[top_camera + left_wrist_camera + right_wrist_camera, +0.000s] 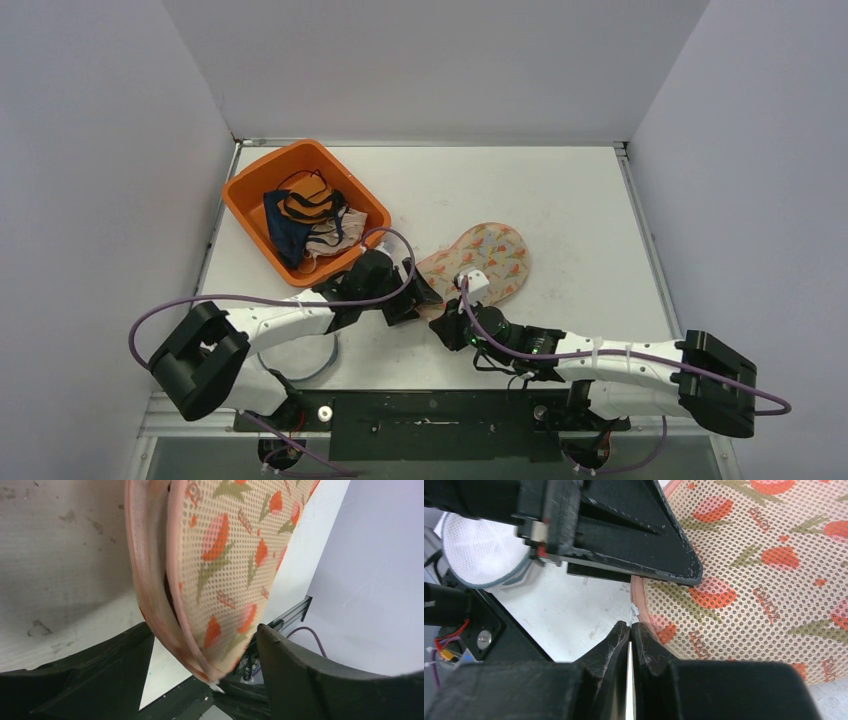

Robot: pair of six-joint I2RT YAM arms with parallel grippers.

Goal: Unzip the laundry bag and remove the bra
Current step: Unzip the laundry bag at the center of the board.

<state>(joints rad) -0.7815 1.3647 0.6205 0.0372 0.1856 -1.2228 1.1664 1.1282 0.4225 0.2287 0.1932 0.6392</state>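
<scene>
The laundry bag (484, 259), beige mesh with orange flowers and a pink zip edge, lies flat at the table's middle. Its near corner (220, 645) hangs between the wide-apart jaws of my left gripper (205, 647), which stands open around it. A dark gap shows along the pink zip edge (167, 587). My right gripper (630, 626) is shut, pinching the small white zipper pull (634, 612) at the same corner of the laundry bag (749, 565). In the top view both grippers meet there: the left gripper (418, 292) and the right gripper (442, 323). The bra is hidden.
An orange basin (245, 195) with several garments (310, 218) stands at the back left, close to the left arm. A white round mesh pouch (481, 550) lies under the left arm near the front edge. Walls close in the table on three sides.
</scene>
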